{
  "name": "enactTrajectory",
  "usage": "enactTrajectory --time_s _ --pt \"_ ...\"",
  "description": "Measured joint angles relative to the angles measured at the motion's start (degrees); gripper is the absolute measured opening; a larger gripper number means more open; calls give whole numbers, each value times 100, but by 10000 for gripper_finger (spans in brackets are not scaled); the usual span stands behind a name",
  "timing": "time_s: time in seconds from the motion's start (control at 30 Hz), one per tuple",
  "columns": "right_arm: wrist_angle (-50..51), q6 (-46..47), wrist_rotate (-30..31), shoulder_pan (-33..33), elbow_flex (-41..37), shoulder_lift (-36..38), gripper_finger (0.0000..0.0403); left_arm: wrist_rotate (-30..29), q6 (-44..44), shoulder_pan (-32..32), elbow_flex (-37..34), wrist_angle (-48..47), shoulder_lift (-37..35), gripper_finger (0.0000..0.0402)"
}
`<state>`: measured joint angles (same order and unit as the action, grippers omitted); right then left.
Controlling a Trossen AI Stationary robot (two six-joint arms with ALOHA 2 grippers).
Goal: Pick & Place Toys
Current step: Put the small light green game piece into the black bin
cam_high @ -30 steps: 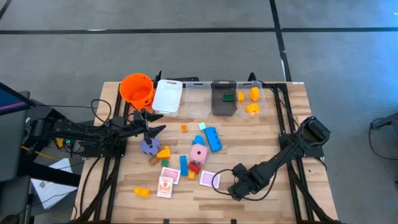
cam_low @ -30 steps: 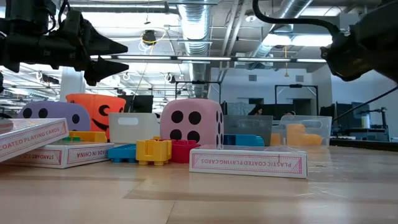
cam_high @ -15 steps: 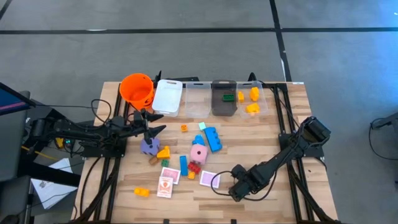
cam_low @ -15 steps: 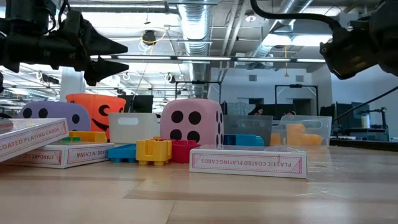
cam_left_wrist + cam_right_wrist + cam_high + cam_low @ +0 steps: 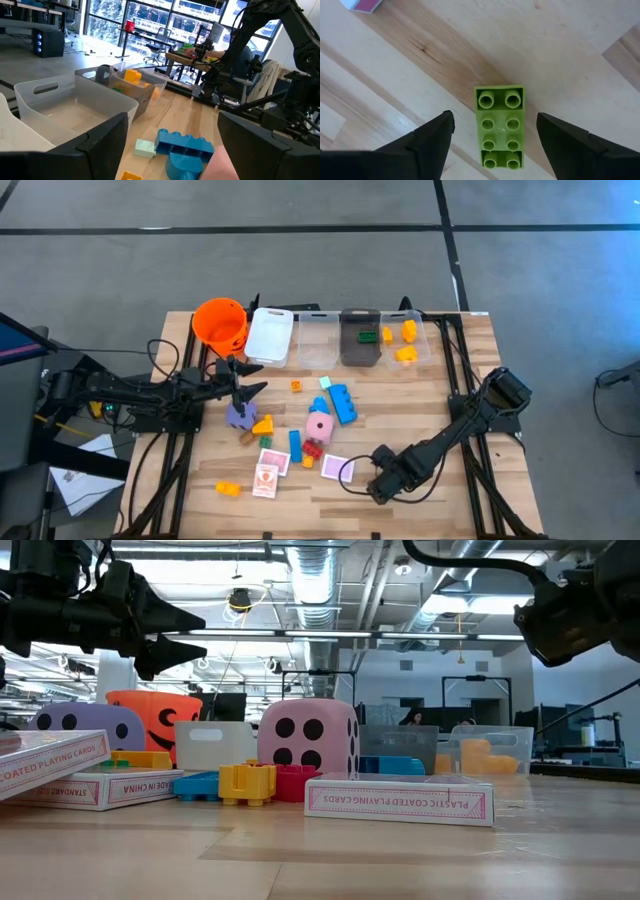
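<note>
A light green brick [image 5: 499, 127] lies flat on the table, studs up. My right gripper [image 5: 495, 119] points down over it, open, one finger on either side along its long sides and clear of it. In the high view this gripper [image 5: 383, 480] stands near the table's front right and hides the brick. My left gripper [image 5: 250, 378] hangs level and open above the purple die [image 5: 239, 415], holding nothing. The pink die [image 5: 319, 427], blue bricks [image 5: 342, 402], small bricks and card boxes [image 5: 338, 469] lie around the table's middle.
Along the far edge stand an orange bucket [image 5: 220, 323], a white bin [image 5: 269, 336] and clear bins [image 5: 318, 338], the rightmost [image 5: 404, 340] holding orange bricks. An orange brick [image 5: 228, 489] lies near the front left. Bare wood surrounds the green brick.
</note>
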<state>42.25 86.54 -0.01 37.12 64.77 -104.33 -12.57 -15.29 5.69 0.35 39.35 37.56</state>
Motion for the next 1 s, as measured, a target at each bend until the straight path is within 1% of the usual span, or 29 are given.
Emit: enactTrajectory --time_s 0.27,0.4,0.57,0.77,1.0 --pt "140 82 -4 -2 0 0 281 1 0 0 -1 0 0 301" --pt "482 87 -16 -13 0 0 281 1 0 0 0 1 0 301" --pt "251 -45 -88 -13 0 0 281 1 0 0 -1 2 0 301" --pt "287 -45 -35 -13 0 0 281 -1 0 0 0 -13 0 301" --pt "855 434 -166 -26 0 0 281 0 1 0 0 -52 0 301"
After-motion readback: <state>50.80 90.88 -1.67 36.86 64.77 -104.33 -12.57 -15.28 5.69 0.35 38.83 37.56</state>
